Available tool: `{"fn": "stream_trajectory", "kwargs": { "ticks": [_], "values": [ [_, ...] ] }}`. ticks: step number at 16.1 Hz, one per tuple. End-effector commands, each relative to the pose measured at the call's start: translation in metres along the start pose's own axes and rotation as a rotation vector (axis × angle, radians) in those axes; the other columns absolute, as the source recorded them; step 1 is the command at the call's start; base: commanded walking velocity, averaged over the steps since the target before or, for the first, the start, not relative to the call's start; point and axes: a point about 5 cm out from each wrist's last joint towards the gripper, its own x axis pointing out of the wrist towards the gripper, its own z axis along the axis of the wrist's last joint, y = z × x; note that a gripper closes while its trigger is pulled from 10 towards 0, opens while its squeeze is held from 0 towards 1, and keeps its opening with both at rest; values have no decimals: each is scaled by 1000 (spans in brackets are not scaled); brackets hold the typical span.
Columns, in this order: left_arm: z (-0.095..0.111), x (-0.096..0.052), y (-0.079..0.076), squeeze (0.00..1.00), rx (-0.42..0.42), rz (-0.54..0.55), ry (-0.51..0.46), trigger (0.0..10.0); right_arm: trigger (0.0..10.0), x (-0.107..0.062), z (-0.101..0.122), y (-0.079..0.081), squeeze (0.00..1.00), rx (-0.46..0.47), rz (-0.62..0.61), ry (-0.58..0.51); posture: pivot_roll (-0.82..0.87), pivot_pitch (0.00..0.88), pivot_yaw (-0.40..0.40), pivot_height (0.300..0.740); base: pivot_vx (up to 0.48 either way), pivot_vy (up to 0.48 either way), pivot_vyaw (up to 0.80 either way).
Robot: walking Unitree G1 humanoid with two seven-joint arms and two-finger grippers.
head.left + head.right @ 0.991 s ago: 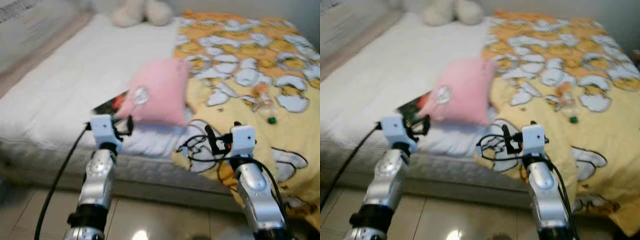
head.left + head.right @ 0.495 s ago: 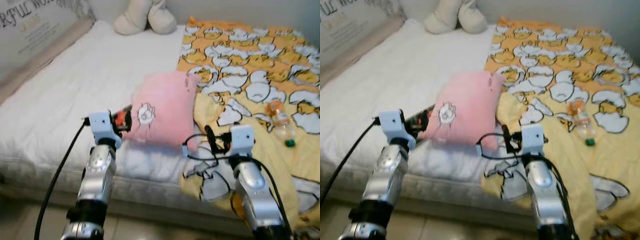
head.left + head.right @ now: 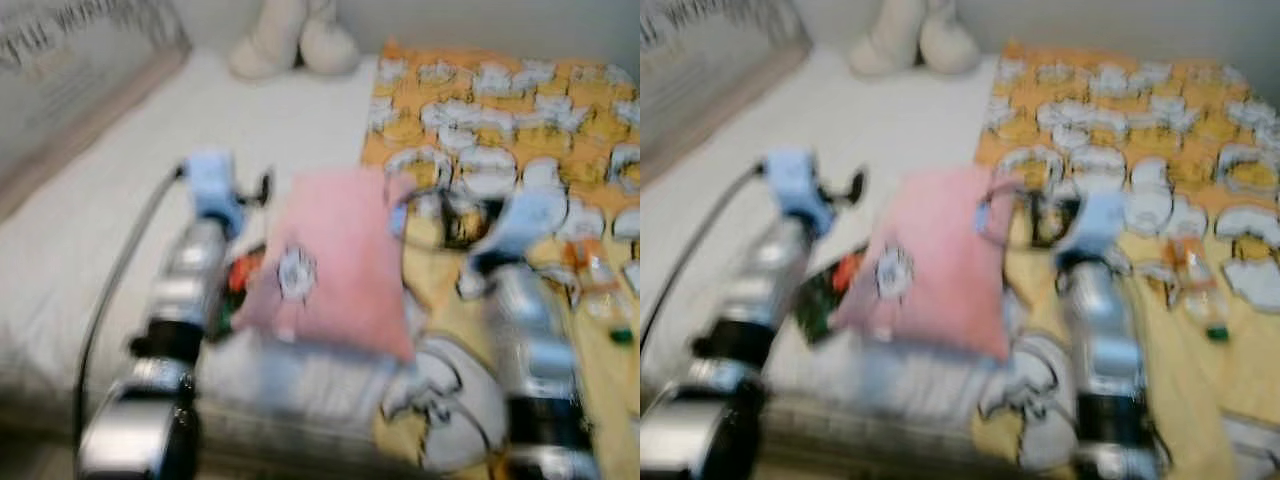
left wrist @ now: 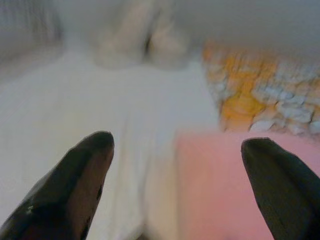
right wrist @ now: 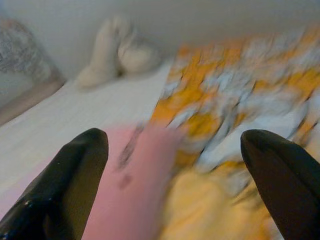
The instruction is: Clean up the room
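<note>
Since half a second ago the bed has been brought closer and the whole head view has shifted and blurred, so the camera is judged to have moved forward with the robot; the things on the bed are not taken to have been moved. For the tidying this means the approach is nearly done and the pink pillow (image 3: 335, 265) is now within reach of both arms.

Both arms are held raised and stretched forward over the mattress edge. The left gripper (image 4: 180, 185) is held spread wide, nothing between its fingers (image 4: 75, 187), with the pillow's near edge just ahead of it and toward the inner finger. The right gripper (image 5: 175, 185) is likewise held spread and empty, the pillow lying just ahead toward its inner finger and the yellow patterned blanket (image 5: 240, 115) ahead toward its outer one.

Partly under the pillow, beside the left arm, a dark printed item (image 3: 232, 290) with red and green is seen, too blurred to identify. Outward of the right gripper, a plastic bottle (image 3: 1193, 285) lies on the blanket. Far beyond both grippers, a pale plush toy (image 3: 292, 42) rests at the head of the white mattress (image 3: 120, 230)
</note>
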Motion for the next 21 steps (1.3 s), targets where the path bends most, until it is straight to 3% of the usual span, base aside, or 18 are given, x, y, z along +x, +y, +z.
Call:
{"fn": "stream_trajectory", "kwargs": {
  "ticks": [1,3,6,8,10,12,14,15,16,18,20,21],
  "values": [
    [-12,2,-4,0,-68,-46,102,10000,10000,-2,-10,-13,0,55,-53,73,-182,0,78,740,0,0,0],
    [-19,4,-3,0,-210,-130,211,10000,10000,-8,-22,-11,0,142,-43,141,-194,0,86,740,0,0,0],
    [-19,6,1,0,-334,-166,257,10000,10000,-17,-32,-13,0,225,-55,209,-212,12,91,740,0,0,0],
    [-32,10,-13,0,-392,-191,304,10000,10000,-14,-40,-5,0,245,-17,260,-228,64,74,740,0,0,0],
    [-38,11,-25,0,-401,-215,319,10000,10000,-11,-45,1,0,236,17,287,-235,80,70,740,0,0,0],
    [-47,13,-42,0,-404,-206,323,10000,10000,-3,-64,5,0,220,28,338,-256,135,64,740,0,0,0],
    [-48,15,-48,0,-387,-185,302,10000,10000,7,-71,9,0,217,34,344,-277,167,62,740,0,0,0],
    [-47,16,-49,0,-352,-154,277,10000,8118,14,-77,14,0,208,44,356,-286,178,65,740,0,0,0],
    [-50,15,-49,0,-325,-138,282,10000,0,18,-81,17,0,215,51,372,-284,194,68,740,0,0,0],
    [-63,11,-51,0,-319,-132,331,10000,0,25,-84,25,0,245,71,385,-277,202,70,740,0,0,0],
    [-81,4,-47,0,-286,-115,397,1647,0,30,-81,32,0,272,107,366,-263,213,72,740,0,0,0],
    [-88,0,-44,0,-260,-99,421,0,0,31,-81,34,0,278,117,360,-258,215,70,740,0,0,0]
  ]
}}
